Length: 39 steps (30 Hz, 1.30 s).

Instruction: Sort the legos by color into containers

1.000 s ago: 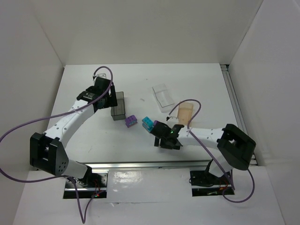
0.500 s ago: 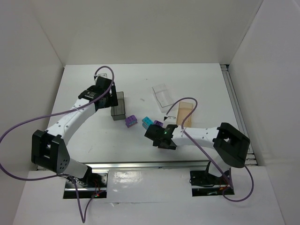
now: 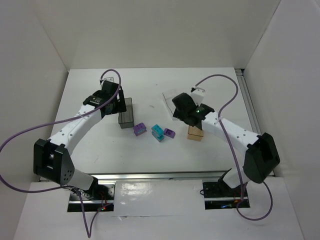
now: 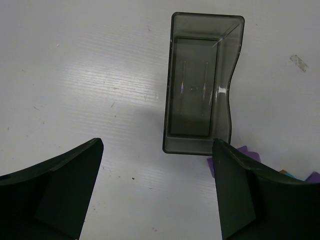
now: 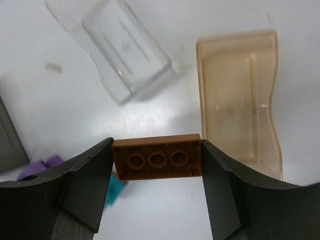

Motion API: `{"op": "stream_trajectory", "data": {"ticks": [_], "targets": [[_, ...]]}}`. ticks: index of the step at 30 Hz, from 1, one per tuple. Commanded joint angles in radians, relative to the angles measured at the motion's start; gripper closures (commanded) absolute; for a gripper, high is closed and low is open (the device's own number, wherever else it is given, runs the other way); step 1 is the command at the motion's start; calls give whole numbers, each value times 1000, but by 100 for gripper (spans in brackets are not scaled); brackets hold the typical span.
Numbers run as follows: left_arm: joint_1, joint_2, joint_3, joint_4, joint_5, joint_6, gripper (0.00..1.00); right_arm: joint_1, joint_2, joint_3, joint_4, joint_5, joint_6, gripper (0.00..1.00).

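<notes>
My right gripper (image 5: 157, 159) is shut on the flat orange-brown plate (image 5: 157, 156), underside showing, held above the table just left of the tan-brown container (image 5: 240, 100) and below the clear container (image 5: 117, 47). In the top view the right gripper (image 3: 186, 111) hovers between the clear container (image 3: 171, 99) and the tan-brown container (image 3: 195, 133). Two purple bricks (image 3: 139, 129) (image 3: 169, 132) and the cyan brick (image 3: 158, 132) lie on the table. My left gripper (image 4: 157, 150) is open and empty, just short of the dark grey container (image 4: 202, 85), which is empty.
White walls enclose the table on three sides. The right arm's purple cable (image 3: 225, 95) loops over the back right. A metal rail (image 3: 252, 115) runs along the right edge. The dark grey container (image 3: 126, 112) stands left of the bricks.
My right gripper has risen from beside the cyan and purple bricks and swung back toward the clear and tan-brown containers, carrying the plate. The second purple brick now shows. The left arm has barely moved.
</notes>
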Motion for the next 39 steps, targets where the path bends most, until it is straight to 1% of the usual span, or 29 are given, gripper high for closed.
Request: {"op": "stream_trajectory", "data": {"ticks": [1,3,4,5,9,11,13,14,15,17,18,20,21,23,24,25,27,28,29,33,35,37,39], "targets": [[4,-31,29,10,16,-25,5,-68,106,133,151,-21,-173,41],[4,-31,20,10,39,-25,5,-109,169,216,171,-48,-216,41],[4,-31,20,10,39,-25,5,-120,200,216,191,-49,-226,40],[4,-31,20,10,49,-25,5,-139,261,262,201,-64,-236,40],[4,-31,20,0,76,-25,5,-162,396,365,221,-82,-257,40],[4,-31,20,-1,76,-15,5,-172,444,426,231,-92,-266,31],[4,-42,20,-10,76,-5,5,-173,504,466,212,-108,-279,16],[4,-51,20,-19,76,-5,5,-173,518,504,199,-108,-289,5],[4,-51,20,-19,76,-5,5,-173,518,517,185,-98,-289,3],[4,-51,20,-19,76,4,5,-162,494,508,185,-86,-299,3],[4,-51,29,-19,76,4,5,-153,436,461,194,-85,-299,3],[4,-51,38,-19,76,4,5,-143,365,387,231,-94,-323,7],[4,-51,38,-19,76,4,5,-143,293,301,231,-123,-335,14],[4,-42,48,-19,76,13,5,-117,228,212,247,-170,-387,18],[4,-42,48,-19,76,22,5,-108,173,128,247,-189,-397,21],[4,-42,48,-19,48,32,5,-87,145,86,238,-202,-397,24],[13,-30,57,-19,19,32,5,-53,92,6,237,-226,-426,25],[13,-18,57,-19,19,44,5,-36,43,-59,237,-245,-426,25],[13,-17,68,-19,5,44,5,-3,24,-89,237,-262,-456,25],[13,-8,68,-19,14,53,5,51,10,-158,274,-335,-518,25],[13,-8,68,-19,23,53,5,70,56,-173,306,-335,-558,28],[13,-8,68,-10,23,53,5,70,117,-160,319,-322,-578,34],[13,-8,68,-10,23,53,5,70,156,-144,339,-311,-592,34]]}}
